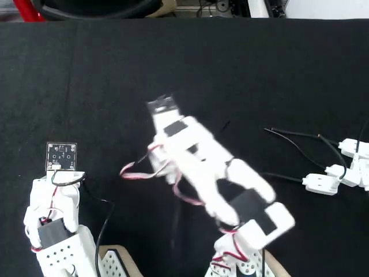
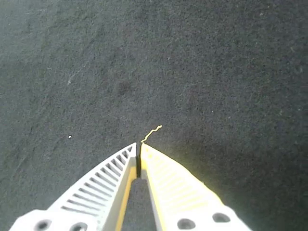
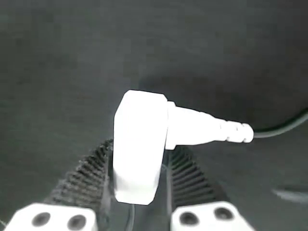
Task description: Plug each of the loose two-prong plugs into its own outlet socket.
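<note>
**A:** So, which step are we on?

**B:** Carry, I'd say. The right gripper [image 3: 140, 161] has its fingers [image 3: 91, 168] pinching the white plug [image 3: 142, 120] across its flat body, one on each side. The plug stands out past the tips. Its strain relief [image 3: 207, 129] and black cable [image 3: 284, 126] run off sideways from the fingers. Prongs are hidden, so I can't tell which way they face.

**A:** Left side?

**B:** The left gripper [image 2: 139, 149] has its fingers [image 2: 166, 168] pressed together with nothing between them. Bare black cloth [image 2: 192, 72] lies ahead of the tips.

**A:** Target?

**B:** In the high view, a white connector cluster [image 1: 340, 173] with black leads sits well apart from the right fingertips, not ahead of them. I can't tell sockets from plugs there.

**A:** Next?

**B:** My read: swing the plug over to a free socket, turn the wrist until the prongs line up with the slots, then push straight in. The trailing cable could drag the plug askew.
</note>
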`<state>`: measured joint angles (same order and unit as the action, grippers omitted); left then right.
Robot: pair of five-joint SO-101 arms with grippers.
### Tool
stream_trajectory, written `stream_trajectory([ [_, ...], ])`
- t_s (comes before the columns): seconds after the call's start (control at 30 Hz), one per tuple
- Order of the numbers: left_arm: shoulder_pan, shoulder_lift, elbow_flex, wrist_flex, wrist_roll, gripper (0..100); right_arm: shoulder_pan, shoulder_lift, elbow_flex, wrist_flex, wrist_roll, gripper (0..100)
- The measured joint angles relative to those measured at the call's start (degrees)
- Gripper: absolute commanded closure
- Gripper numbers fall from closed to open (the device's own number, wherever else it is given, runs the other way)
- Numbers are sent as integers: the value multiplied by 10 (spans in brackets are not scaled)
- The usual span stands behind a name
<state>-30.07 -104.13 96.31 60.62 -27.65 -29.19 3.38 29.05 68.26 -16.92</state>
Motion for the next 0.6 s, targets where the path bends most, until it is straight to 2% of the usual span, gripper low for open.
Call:
stream_trajectory([
  [0.17, 0, 0, 0, 0, 0, 970, 222, -71, 0, 44, 126, 987],
  [0.3, 0, 0, 0, 0, 0, 970, 408, -97, 0, 40, 256, 987],
  [0.4, 0, 0, 0, 0, 0, 970, 521, -97, 1, 4, 338, 983],
  [0.5, 0, 0, 0, 0, 0, 970, 593, -97, 4, -22, 409, 891],
  [0.6, 0, 0, 0, 0, 0, 970, 605, -93, 9, -28, 428, 740],
])
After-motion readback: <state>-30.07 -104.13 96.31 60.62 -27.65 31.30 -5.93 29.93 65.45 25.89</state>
